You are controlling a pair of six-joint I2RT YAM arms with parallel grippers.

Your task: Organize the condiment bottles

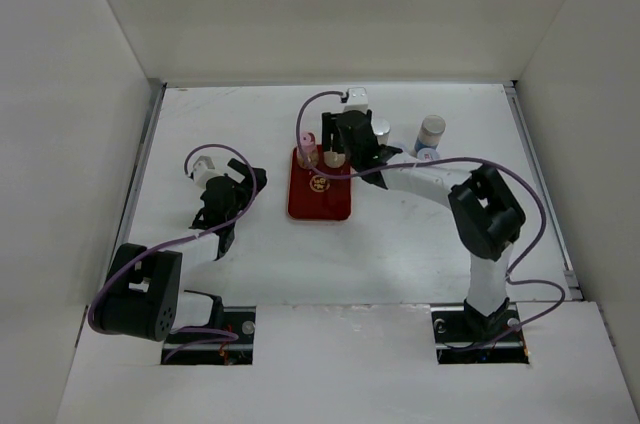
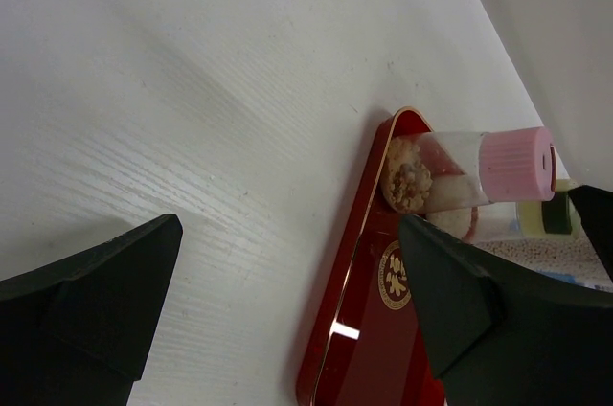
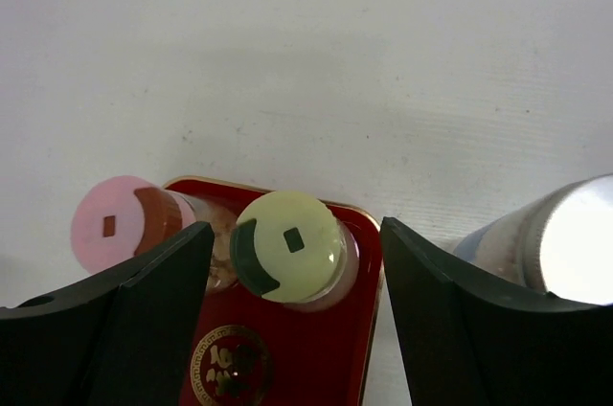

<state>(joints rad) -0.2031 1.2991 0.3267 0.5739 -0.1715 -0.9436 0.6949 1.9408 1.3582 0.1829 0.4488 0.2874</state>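
1. The right tool (image 3: 297, 232) is wide open over the far end of the red tray (image 3: 287, 368); the yellow-lid jar (image 3: 287, 248) stands upright between its fingers, with a gap visible on each side.
2. The pink-lid jar (image 3: 113, 224) stands just beside the yellow one, at the far corner of the tray; one finger of the tool hides its lower part.
3. The silver-lid jar (image 3: 575, 243) stands on the bench (image 3: 306, 61), off the tray; the wrist view cuts it at the picture edge, and from above the arm partly covers it.
4. A fourth jar (image 1: 431, 132) stands further right on the bench; its lid colour is hard to make out.
5. The left tool (image 2: 287, 224) is open and holds nothing, above bare bench left of the tray; its camera sees only a slice of the yellow-lid jar behind the pink one.
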